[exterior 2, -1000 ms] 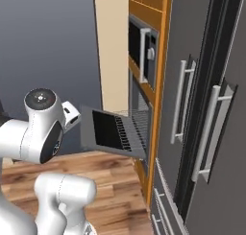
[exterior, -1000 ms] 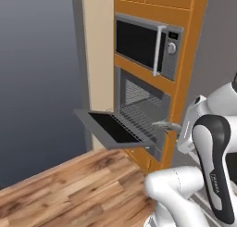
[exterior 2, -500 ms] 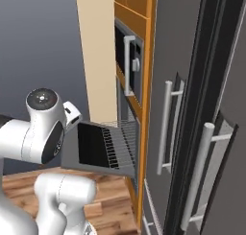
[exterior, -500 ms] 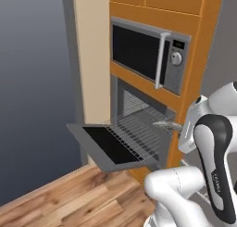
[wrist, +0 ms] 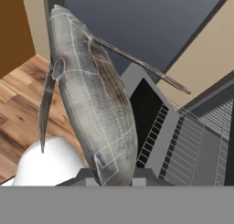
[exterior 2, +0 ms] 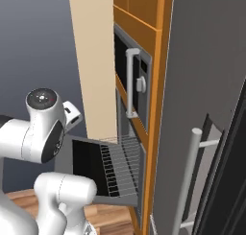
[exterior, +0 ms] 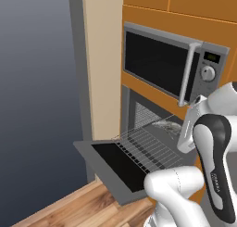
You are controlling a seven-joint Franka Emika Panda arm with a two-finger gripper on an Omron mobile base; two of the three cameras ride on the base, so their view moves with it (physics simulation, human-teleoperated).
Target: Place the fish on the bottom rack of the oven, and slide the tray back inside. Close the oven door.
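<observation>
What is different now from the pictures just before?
The whole view has shifted, so the base has driven nearer the oven; the things themselves have not moved. The oven door stays down, the bottom rack stays pulled out, and the tool still grips the fish.

I see a microwave point(exterior: 169, 66) with a black window, a pale vertical handle point(exterior: 187, 73) and a round knob point(exterior: 208, 73), set in orange cabinetry point(exterior: 185, 3). To its left stands a tall beige panel point(exterior: 102, 64), with a grey wall point(exterior: 37, 96) beyond. Wood flooring point(exterior: 78, 205) runs below. In the right base view, a dark refrigerator point(exterior 2: 211, 109) with a long grey handle point(exterior 2: 187, 169) stands close by.
</observation>
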